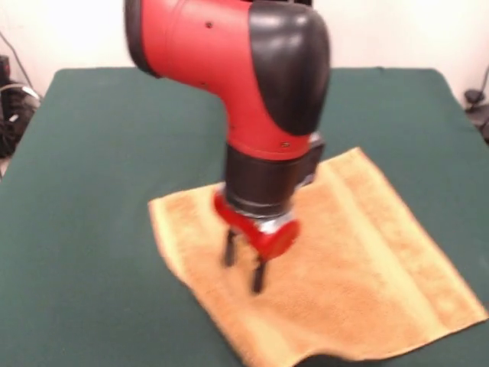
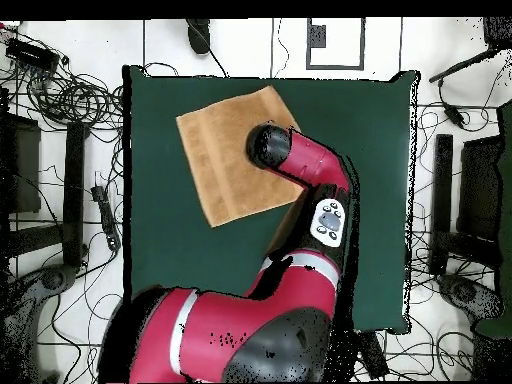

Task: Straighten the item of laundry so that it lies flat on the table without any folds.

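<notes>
Only the front view shows the gripper (image 1: 244, 271): two dark, slim fingers (image 1: 229, 248) hang from a red wrist piece, standing apart with a clear gap between them and nothing held in it. Their tips come down onto or just above the orange-tan terry towel (image 1: 359, 267); whether they touch the cloth cannot be told. In the overhead view the arm's black elbow cap covers the gripper entirely, but that view gives most of the outline of the towel (image 2: 225, 160), which the front view cuts off at the bottom edge.

The towel is a roughly square piece of looped, nubby cloth, lying spread out beneath and around the fingers on the dark green felt-like table (image 1: 92, 229). It sits skewed to the table's edges, corners pointing diagonally, so no long axis stands out. A paler, smoother woven band (image 1: 397, 229) runs along the side of the towel to the picture-right of the fingers in the front view. Most of the cloth looks flat; at the bottom edge of the front view, below the fingers, the hem appears to lift or curl slightly.
</notes>
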You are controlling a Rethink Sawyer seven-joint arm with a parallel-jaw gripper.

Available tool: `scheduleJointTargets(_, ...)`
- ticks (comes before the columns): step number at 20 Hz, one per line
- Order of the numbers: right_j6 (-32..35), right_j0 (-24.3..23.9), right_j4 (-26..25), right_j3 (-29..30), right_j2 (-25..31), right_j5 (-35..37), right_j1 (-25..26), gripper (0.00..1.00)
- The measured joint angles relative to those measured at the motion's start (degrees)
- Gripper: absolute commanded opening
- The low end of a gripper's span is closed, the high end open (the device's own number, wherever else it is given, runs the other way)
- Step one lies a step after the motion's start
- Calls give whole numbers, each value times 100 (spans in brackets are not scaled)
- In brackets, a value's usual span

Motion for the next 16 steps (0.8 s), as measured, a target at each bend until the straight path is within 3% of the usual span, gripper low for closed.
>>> scheduleJointTargets(7,0,-584,-554,-178,-103,-1314,205,100)
scheduleJointTargets(11,0,-851,-731,-256,9,-1338,188,100)
scheduleJointTargets(16,-4,-1511,-1081,-143,722,-1252,-100,100)
